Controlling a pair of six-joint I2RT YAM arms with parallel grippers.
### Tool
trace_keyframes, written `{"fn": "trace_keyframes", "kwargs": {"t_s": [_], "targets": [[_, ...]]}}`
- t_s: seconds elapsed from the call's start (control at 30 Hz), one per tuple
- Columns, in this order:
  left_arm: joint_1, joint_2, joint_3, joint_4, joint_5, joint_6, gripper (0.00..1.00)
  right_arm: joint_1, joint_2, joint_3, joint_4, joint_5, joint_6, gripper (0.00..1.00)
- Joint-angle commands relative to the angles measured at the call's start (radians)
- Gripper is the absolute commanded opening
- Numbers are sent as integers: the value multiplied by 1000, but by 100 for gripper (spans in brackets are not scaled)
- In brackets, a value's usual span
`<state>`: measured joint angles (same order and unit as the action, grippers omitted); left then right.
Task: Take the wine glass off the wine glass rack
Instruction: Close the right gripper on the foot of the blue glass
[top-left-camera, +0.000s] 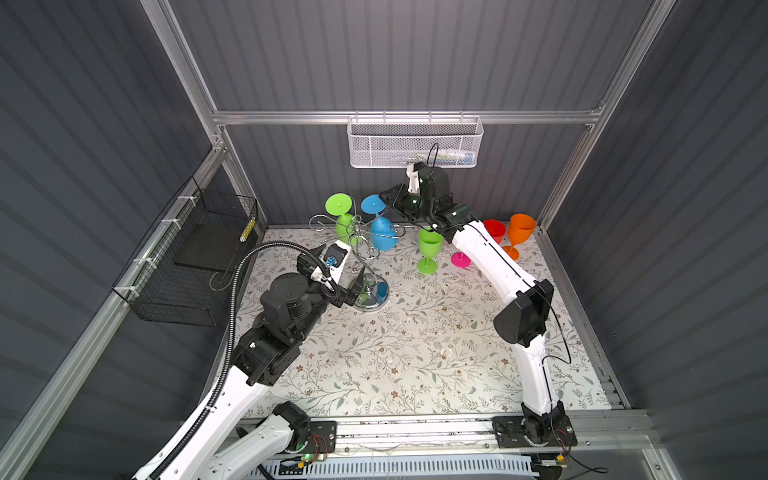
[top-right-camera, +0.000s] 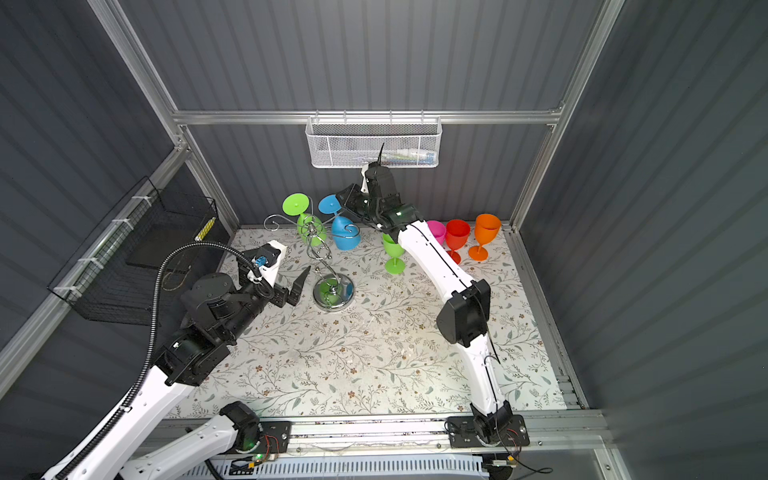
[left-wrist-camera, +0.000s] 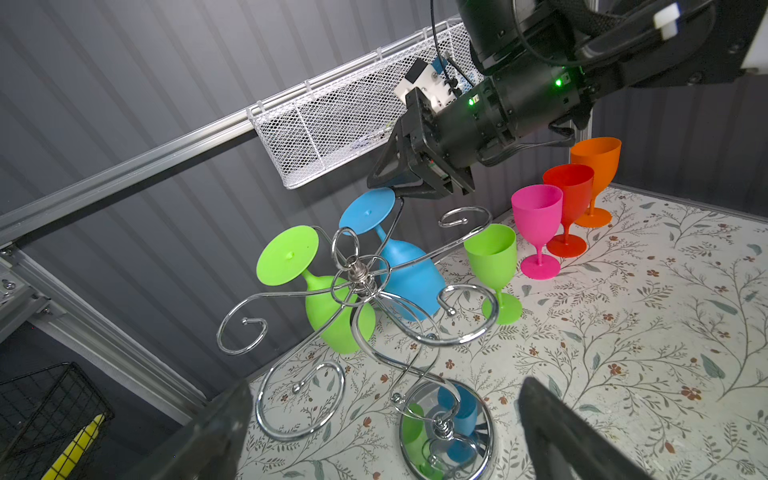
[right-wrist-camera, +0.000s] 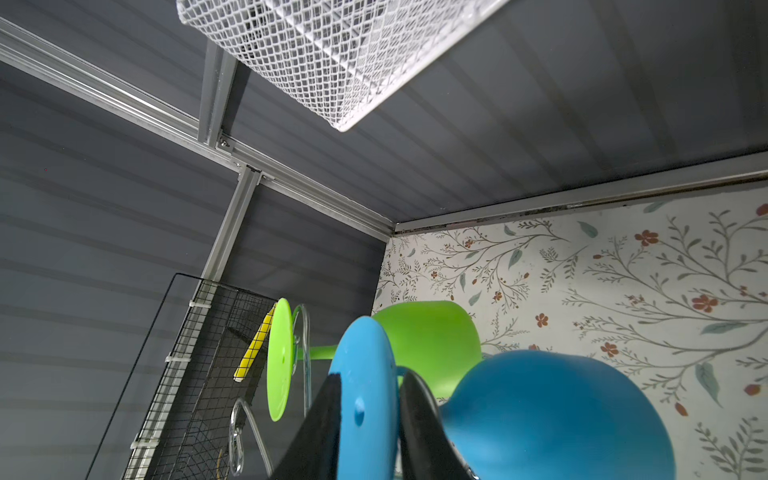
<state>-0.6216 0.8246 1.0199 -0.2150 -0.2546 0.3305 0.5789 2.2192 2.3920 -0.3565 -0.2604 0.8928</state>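
Right gripper (right-wrist-camera: 368, 376) is closing around the foot of the blue wine glass (left-wrist-camera: 409, 274), not yet lifting it off the wine glass rack (left-wrist-camera: 358, 270); left gripper (left-wrist-camera: 386, 386) is gaping wide, empty.

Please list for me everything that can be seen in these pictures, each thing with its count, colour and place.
wine glass rack: 1, chrome, on the table, left of the middle, toward the back
blue wine glass: 1, blue, hanging upside down on the rack
green hanging wine glass: 1, green, upside down on the rack, beside the blue one
green standing wine glass: 1, green, upright, right of the rack
pink wine glass: 1, pink, upright, back right
red wine glass: 1, red, upright, back right
orange wine glass: 1, orange, upright, back right corner
white mesh basket: 1, white, back wall
black wire basket: 1, black, left wall
yellow stick: 1, yellow, inside the black basket
table: 1, floral cover
left end effector: 1, black, open, beside the rack's base
right end effector: 1, black, a finger on each side of the blue glass's foot, grip unclear
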Motion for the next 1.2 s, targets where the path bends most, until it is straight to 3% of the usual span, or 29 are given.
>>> {"fn": "trace_keyframes", "kwargs": {"t_s": [0.0, 0.6, 1.17], "targets": [[6, -2, -8, 19, -2, 3, 100, 7, 22, 16, 11, -19, 4, 22], [6, 0, -10, 20, -1, 4, 100, 3, -2, -23, 96, -25, 68, 0], [7, -1, -12, 21, -2, 5, 100, -15, -132, -208, 243, 46, 101, 0]]}}
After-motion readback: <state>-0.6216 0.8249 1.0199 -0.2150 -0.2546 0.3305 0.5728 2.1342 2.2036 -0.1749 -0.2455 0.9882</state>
